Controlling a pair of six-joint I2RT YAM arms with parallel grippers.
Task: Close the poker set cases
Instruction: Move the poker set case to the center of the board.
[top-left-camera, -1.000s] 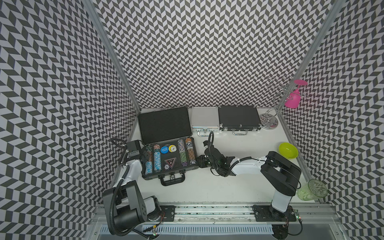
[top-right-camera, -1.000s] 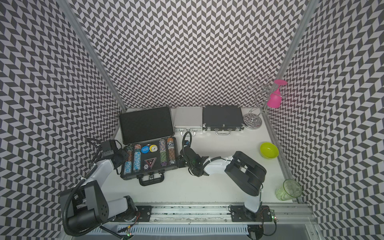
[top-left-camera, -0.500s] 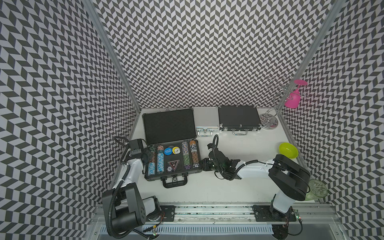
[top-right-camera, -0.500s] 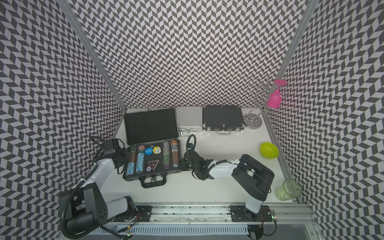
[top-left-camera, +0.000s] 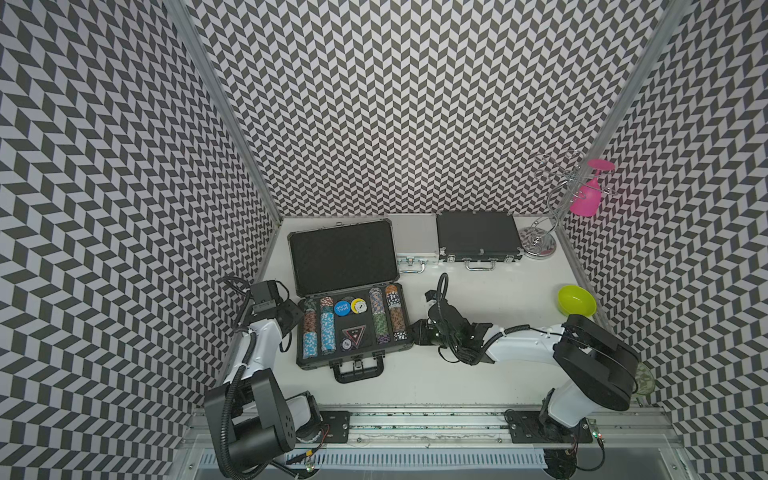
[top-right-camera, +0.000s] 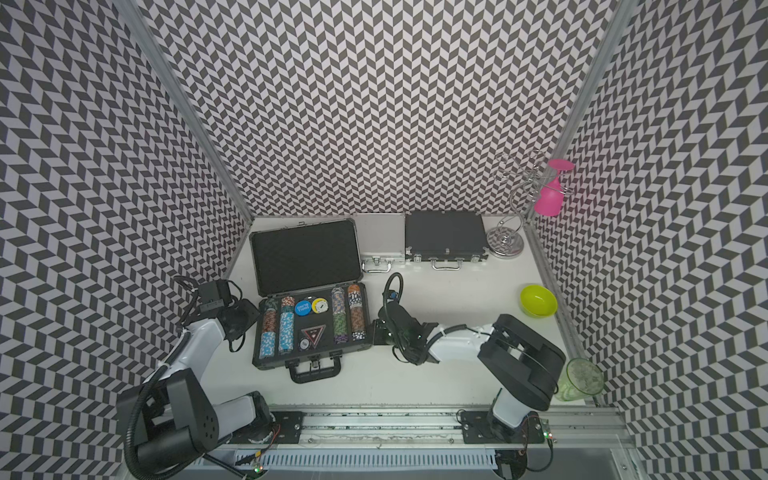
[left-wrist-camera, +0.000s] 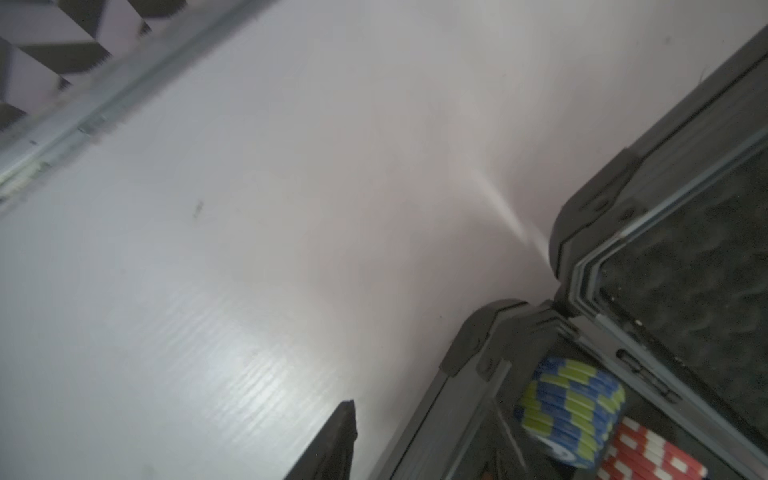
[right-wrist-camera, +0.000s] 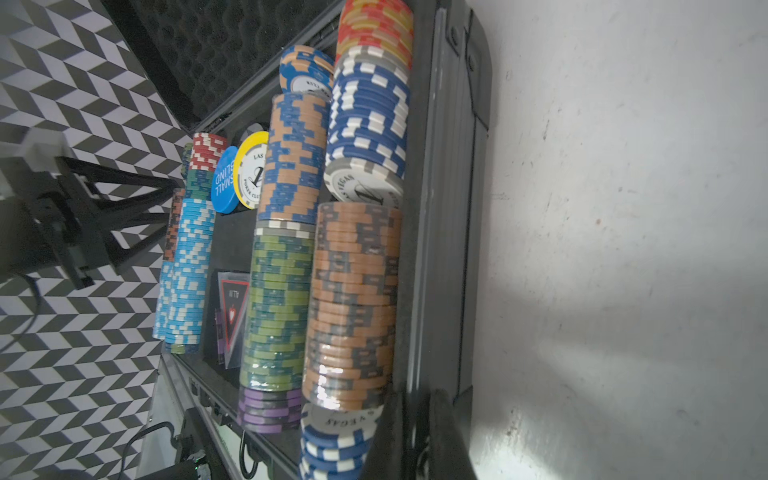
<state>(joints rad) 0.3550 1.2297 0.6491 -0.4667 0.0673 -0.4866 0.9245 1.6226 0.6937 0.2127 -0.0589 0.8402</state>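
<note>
Large ribbed black poker case (top-left-camera: 340, 257) open on white table (top-left-camera: 498, 299).
We see left fingers (top-left-camera: 294, 314) parted, empty; right fingers (top-left-camera: 417, 332) closed against its side.

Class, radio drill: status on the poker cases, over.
Left pincer open beside large black case; right pincer shut at its right edge. Its lid open; silver case, medium black case shut. Lid's path looks clear.

Left on the surface (top-left-camera: 498, 291): open case (top-left-camera: 353, 332), chips (top-left-camera: 328, 328) inside. Far behind, rightward: small case (top-left-camera: 415, 239), then medium case (top-left-camera: 478, 237), then rack (top-left-camera: 538, 247). Right edge: bowl (top-left-camera: 577, 300).
</note>
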